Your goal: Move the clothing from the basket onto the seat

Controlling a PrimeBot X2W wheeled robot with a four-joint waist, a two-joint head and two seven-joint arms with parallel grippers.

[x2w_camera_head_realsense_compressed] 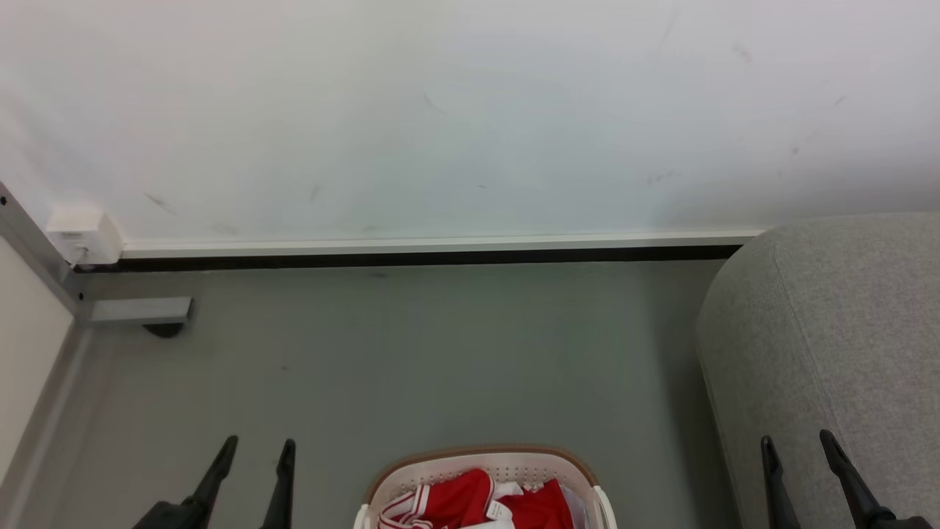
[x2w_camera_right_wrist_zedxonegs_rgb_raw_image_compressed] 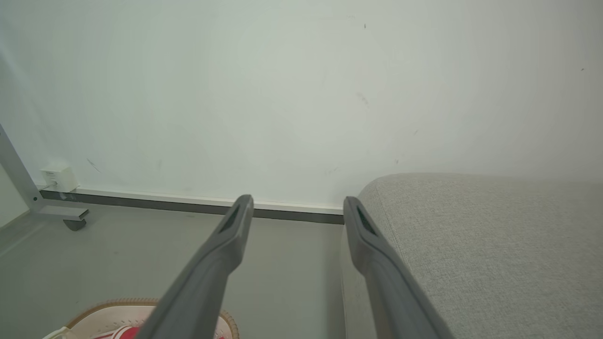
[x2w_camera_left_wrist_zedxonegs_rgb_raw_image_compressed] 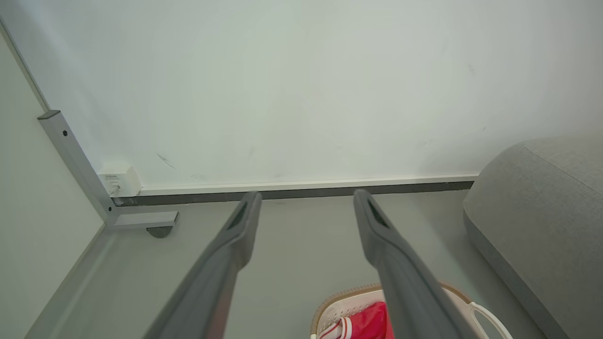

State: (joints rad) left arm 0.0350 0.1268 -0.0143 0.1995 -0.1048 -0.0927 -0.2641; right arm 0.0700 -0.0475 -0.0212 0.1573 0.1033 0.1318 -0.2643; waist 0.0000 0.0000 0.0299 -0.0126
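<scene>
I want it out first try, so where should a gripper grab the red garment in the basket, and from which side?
Pinch the red garment at its raised fold, coming straight down from above. The basket walls ring it, so sideways is blocked, and the hump probably offers loose fabric.

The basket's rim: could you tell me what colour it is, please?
The rim is light brown, on a white basket; the head view shows it best.

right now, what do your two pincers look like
They match. The left pincer and right pincer each have two long, slim, dark fingers tapering to narrow tips. In the wrist views the fingers look matte grey, with a dark slot near each tip.
</scene>
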